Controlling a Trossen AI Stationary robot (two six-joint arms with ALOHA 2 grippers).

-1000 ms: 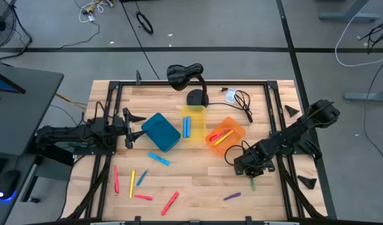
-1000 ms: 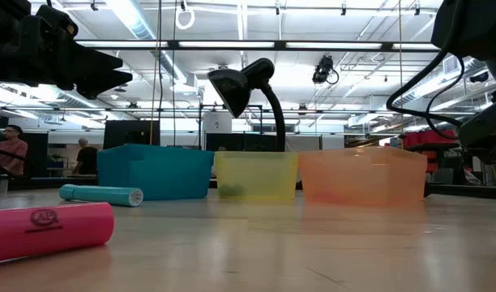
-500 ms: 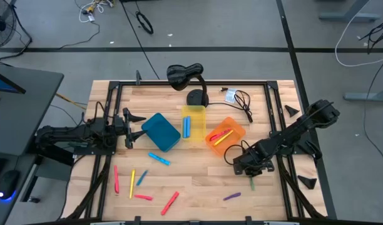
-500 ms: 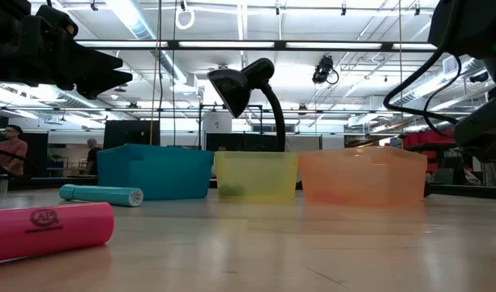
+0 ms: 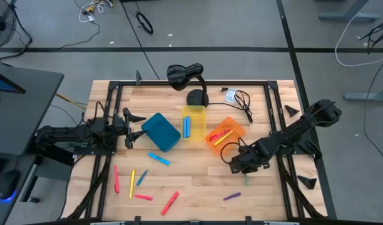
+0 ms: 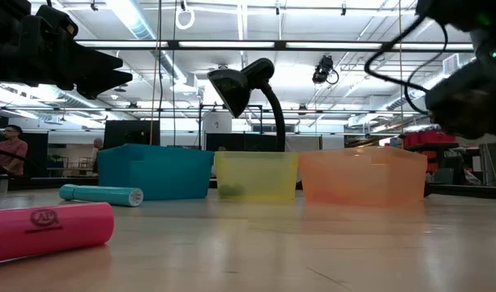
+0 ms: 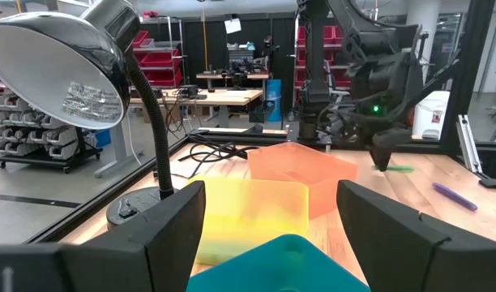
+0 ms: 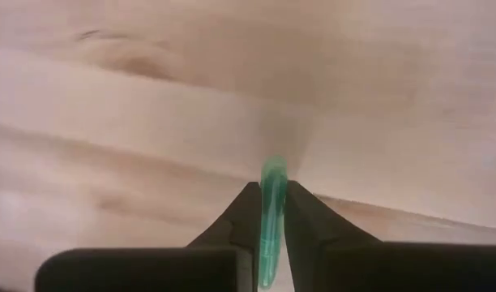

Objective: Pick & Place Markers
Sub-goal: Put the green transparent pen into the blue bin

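While the left gripper (image 5: 130, 128) is waiting open, the right gripper (image 8: 268, 212) is pinching a thin green plastic marker (image 8: 271, 212) lengthwise, near the orange plastic bin (image 5: 234, 133).

Three bins in a row mid-table: teal bin (image 5: 161, 132) on the left, narrow bin (image 5: 193, 121) in the middle, angled bin (image 5: 225, 135) on the right. Desk lamp (image 5: 186, 80) stands behind the narrow bin, cable (image 5: 241, 100) to its right. Loose markers (image 5: 136, 181) lie on the table (image 5: 198, 181) in front of the bins, mostly front-left. Left gripper (image 5: 130, 127) sits just left of the teal bin. Right gripper (image 5: 245, 177) is front-right of the angled bin, a marker (image 8: 271, 215) between its fingers.
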